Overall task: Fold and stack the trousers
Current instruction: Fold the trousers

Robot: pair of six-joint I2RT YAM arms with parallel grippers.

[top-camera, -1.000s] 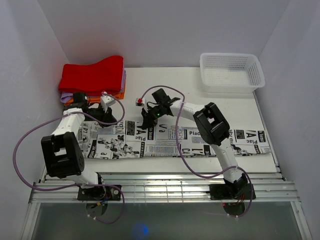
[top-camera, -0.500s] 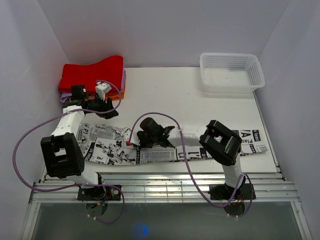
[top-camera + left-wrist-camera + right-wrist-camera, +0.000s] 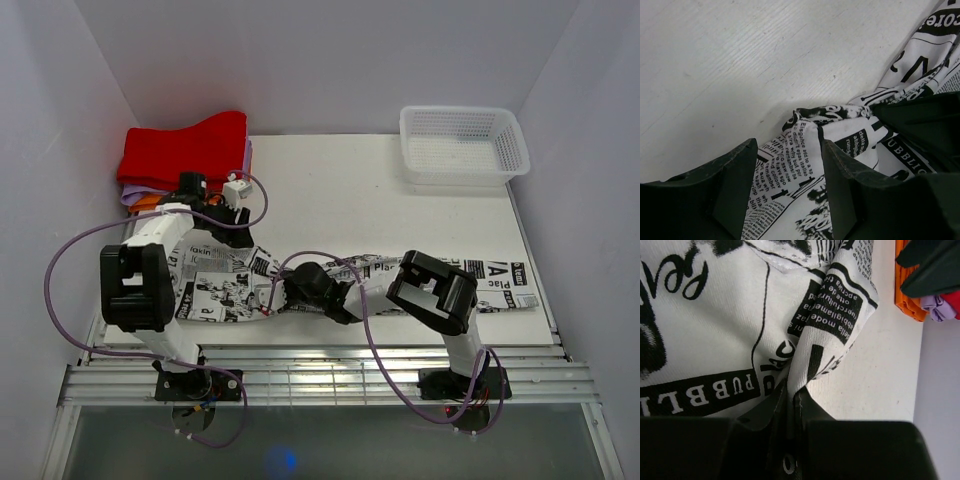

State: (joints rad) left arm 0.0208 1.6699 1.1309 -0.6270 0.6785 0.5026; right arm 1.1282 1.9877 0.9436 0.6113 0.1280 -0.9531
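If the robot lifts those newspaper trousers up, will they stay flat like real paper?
Probably not. The trousers bunch into soft wrinkles where the right gripper pinches them, so they'd likely droop and dangle. They look like thin cloth, so probably light. Being long, the loose end would likely drag along the table.

Woven matt cloth: trousers [image 3: 705, 330]. White, matt, faintly grained: table [image 3: 740, 60]. Perforated plastic, probably: basket [image 3: 465, 172].
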